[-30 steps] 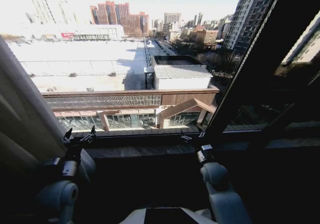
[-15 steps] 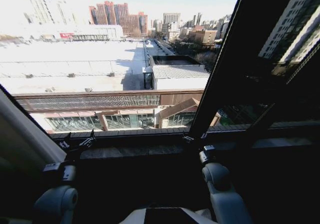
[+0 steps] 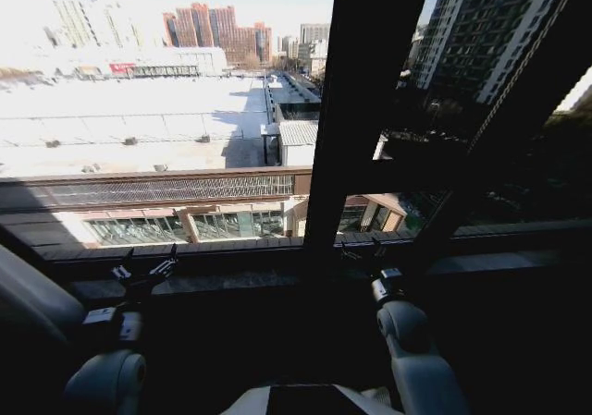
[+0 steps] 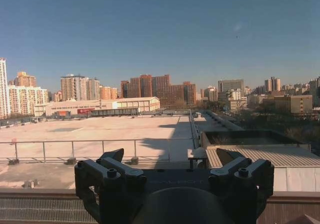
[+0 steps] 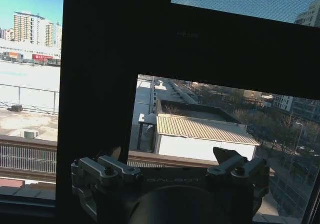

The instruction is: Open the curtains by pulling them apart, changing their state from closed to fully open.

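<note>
While the left gripper (image 3: 146,265) hangs just short of the window sill (image 3: 231,281), its fingers are spread wide with nothing between them, and its wrist camera looks straight out at rooftops and blue sky. Over by the thick black window frame bar (image 3: 356,110), the right gripper (image 3: 363,247) sits just above the sill at the bar's foot, likewise spread and empty, jaws parted in its own wrist view (image 5: 170,156). And the curtains? Only a dark, shadowed sweep of curtain (image 3: 32,309) shows at the sill's far left end, beside the left arm; whether it's fully bunched I can't tell. No fabric covers the glass left of the bar, so that side looks open. Right of the bar there's no panel visible, so I'd judge the job largely done, pending that side.
</note>
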### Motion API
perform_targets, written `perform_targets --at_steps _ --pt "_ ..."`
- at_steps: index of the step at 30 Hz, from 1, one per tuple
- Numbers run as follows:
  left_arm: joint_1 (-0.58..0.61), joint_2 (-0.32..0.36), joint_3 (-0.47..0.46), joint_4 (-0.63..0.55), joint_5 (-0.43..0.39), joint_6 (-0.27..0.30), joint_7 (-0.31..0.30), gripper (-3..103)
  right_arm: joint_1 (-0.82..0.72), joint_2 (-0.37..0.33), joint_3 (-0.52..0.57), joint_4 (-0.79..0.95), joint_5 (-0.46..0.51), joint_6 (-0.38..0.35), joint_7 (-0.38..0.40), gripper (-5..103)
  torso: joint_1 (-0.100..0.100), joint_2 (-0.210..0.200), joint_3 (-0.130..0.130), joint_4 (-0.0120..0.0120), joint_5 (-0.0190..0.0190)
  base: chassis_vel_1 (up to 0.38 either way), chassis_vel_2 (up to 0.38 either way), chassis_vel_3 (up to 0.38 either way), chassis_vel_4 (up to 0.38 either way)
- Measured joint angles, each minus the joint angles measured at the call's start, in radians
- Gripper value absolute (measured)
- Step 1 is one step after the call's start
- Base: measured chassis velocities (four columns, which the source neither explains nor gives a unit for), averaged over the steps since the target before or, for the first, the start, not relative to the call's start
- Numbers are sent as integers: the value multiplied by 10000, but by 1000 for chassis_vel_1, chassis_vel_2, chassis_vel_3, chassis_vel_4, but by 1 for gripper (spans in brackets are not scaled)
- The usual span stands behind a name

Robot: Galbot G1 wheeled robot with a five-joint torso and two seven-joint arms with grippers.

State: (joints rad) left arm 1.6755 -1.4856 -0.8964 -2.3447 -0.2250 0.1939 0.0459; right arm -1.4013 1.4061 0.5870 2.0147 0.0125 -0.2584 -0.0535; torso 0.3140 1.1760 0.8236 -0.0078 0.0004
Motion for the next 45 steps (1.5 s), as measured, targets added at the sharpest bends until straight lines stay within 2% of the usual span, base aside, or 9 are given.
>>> perform_targets --at_steps 26,29,31,39,45 --pt "495 -200 -251 40 -13 -659 94 100 -140 75 -45 263 -48 6 -2 100 1 0 -1 3 -4 -352 -349 350 349" --pt "574 -232 -264 27 -16 -752 100 100 -215 78 -44 323 -57 6 1 100 -1 2 -1 -2 6 -330 -365 326 350" --pt "636 -269 -268 26 -16 -837 102 100 -286 79 -47 363 -63 6 0 100 -1 1 0 0 -3 -341 -380 326 380" --pt "771 -394 -287 27 9 -1105 137 100 -385 50 -47 381 -58 360 49 100 1 0 0 1 -3 -330 -345 331 340" --pt "883 -493 -283 28 113 -1347 214 100 -436 38 -40 366 -53 507 66 100 5 -3 3 0 4 -90 -278 143 259"
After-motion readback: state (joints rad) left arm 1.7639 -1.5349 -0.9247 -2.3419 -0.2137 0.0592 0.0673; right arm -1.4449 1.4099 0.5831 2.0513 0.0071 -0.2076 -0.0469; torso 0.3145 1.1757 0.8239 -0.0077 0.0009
